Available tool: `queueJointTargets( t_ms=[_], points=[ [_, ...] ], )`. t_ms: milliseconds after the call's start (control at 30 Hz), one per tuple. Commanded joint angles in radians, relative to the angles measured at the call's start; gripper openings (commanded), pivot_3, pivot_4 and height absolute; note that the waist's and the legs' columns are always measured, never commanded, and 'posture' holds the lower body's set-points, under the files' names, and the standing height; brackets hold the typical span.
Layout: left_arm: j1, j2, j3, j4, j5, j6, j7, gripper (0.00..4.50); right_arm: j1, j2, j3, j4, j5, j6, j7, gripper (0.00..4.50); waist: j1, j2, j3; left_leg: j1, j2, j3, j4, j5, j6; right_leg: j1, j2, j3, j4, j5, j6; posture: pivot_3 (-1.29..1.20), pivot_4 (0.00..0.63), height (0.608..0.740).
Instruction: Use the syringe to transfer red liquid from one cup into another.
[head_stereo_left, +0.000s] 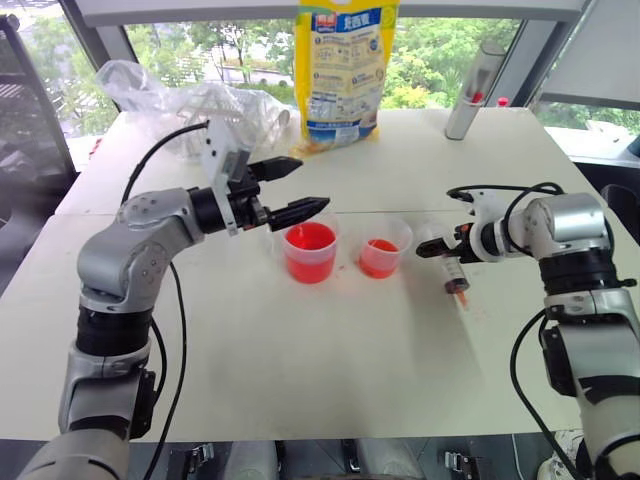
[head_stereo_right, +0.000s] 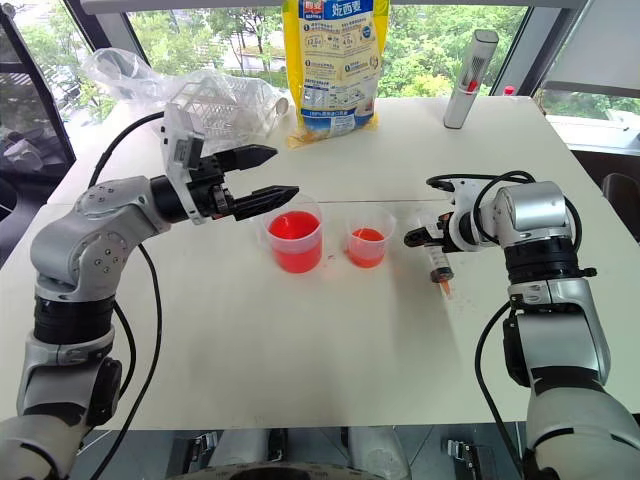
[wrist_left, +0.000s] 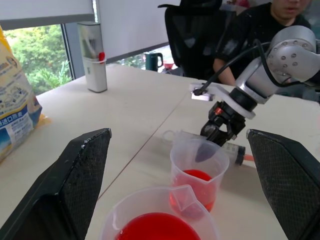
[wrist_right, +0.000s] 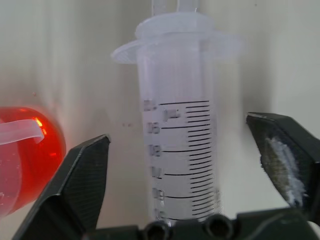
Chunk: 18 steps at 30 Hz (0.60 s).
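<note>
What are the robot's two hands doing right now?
Left gripper: open, holding nothing, above the beaker.
Right gripper: open around the syringe.

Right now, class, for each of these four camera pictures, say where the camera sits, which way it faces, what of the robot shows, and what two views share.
Left eye: on the head, looking down over the white table; both arms show.
Right eye: beside it, same scene.
Left wrist: looks along the open left gripper over the large handled clear beaker and small clear tapered cup, toward the right gripper.
Right wrist: looks down between open fingers at the clear plastic syringe lying on the table.
Shared: both wrist views show the syringe.
</note>
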Motion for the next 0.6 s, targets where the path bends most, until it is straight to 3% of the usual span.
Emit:
queueJointTargets(
  t_ms=[33, 267, 367, 600],
  points=[
    [0.007, 0.023, 0.022, -0.046, -0.033, 0.013, -0.004, 4.5, 0.007, -0.076, -0.01, -0.162, 0.009, -0.021, 0.047, 4.45, 0.001, 0.0, 0.0, 0.0, 0.0, 0.0, 0.0, 0.0, 0.0, 0.0, 0.0, 0.0, 0.0, 0.0, 0.0, 0.0, 0.15, 0.74],
    [0.067, 0.104, 0.057, -0.098, -0.082, 0.058, -0.014, 4.5, 0.11, -0.268, -0.101, -0.535, 0.129, -0.13, 0.26, 4.45, -0.002, 0.0, 0.0, 0.0, 0.0, -0.001, -0.002, 0.0, 0.0, -0.001, 0.0, -0.001, -0.001, 0.0, 0.0, 0.0, 0.15, 0.74],
    [0.096, 0.142, 0.075, -0.118, -0.101, 0.072, -0.02, 4.5, 0.158, -0.311, -0.194, -0.675, 0.236, -0.136, 0.356, 4.45, -0.003, 0.0, 0.001, 0.001, 0.001, -0.001, -0.002, 0.0, 0.0, 0.0, 0.001, -0.001, -0.001, 0.0, 0.0, 0.0, 0.15, 0.74],
    [0.15, 0.202, 0.099, -0.157, -0.144, 0.097, -0.022, 4.5, 0.335, -0.395, -0.294, -0.891, 0.321, -0.237, 0.461, 4.45, 0.001, -0.001, 0.001, 0.001, 0.001, -0.001, -0.001, 0.0, 0.0, 0.002, -0.001, -0.001, -0.002, 0.0, 0.0, 0.0, 0.15, 0.74]
  ],
)
